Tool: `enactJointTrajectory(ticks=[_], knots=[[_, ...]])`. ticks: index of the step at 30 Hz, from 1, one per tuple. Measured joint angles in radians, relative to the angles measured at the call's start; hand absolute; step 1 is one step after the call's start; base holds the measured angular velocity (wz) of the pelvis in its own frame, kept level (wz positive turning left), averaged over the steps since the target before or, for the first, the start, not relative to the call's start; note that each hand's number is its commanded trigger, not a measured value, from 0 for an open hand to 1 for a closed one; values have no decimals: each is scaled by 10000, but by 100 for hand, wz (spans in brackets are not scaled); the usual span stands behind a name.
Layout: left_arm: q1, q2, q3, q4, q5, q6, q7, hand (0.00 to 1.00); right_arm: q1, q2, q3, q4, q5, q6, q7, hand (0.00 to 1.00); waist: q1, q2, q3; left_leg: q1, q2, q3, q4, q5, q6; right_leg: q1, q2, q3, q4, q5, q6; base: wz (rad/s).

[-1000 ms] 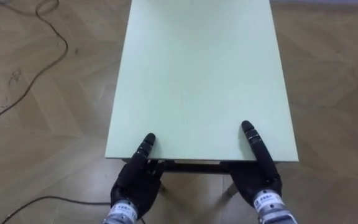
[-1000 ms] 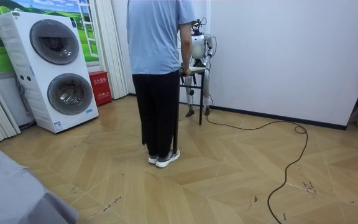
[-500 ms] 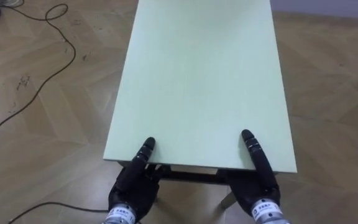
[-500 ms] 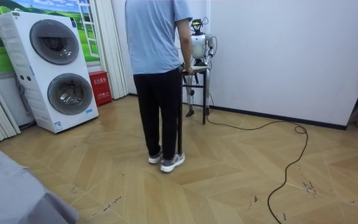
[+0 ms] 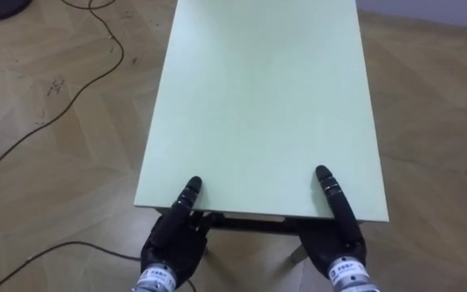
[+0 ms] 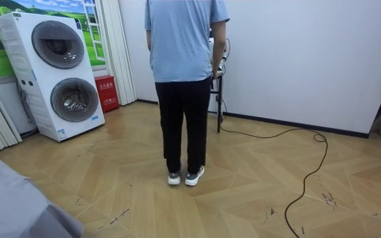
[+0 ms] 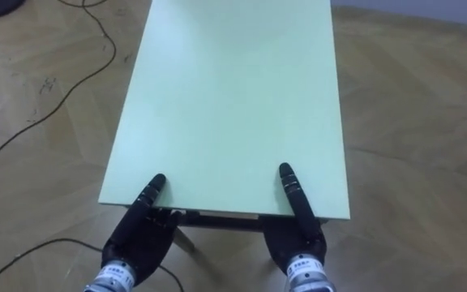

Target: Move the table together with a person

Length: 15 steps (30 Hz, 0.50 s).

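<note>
A pale green table (image 5: 258, 97) stretches away from me, its near short edge just in front of my hands. My left hand (image 5: 173, 239) grips that edge at its left corner, thumb on top and palm below. At the right corner my right hand (image 5: 339, 235) holds it the same way. In the room view a person (image 6: 184, 86) in a blue shirt and black trousers stands with their back to the camera, in front of the robot. Beside them a dark table leg (image 6: 218, 99) shows.
A dark cable (image 5: 71, 89) winds over the wooden floor left of the table, and another cable (image 6: 309, 172) trails across the floor at the room view's right. Stacked washing machines (image 6: 51, 73) and a red box (image 6: 106, 92) stand at the room view's left, a white wall behind.
The person has stepped toward the room view's right and now covers the robot. In the eye view the floor and cable have slid right beneath the table. Both hands keep their hold.
</note>
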Motion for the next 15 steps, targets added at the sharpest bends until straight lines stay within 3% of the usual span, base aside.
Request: enactJointTrajectory(ticks=[6, 15], knots=[[-31, -3, -14, 6, 10, 3, 1, 100, 6, -38, 32, 0, 68, -6, 41, 100, -216, 35, -3, -65, 25, 198, -5, 31, 14, 337, -137, -487, -66, -129, 130, 31], [-29, 0, -2, 3, 11, 14, -3, 100, 8, 29, -166, 1, 51, 145, 27, 100, -171, 207, -67, 69, -11, 269, -61, 80, 85, 684, -226, -496, -164, -185, 224, 19]])
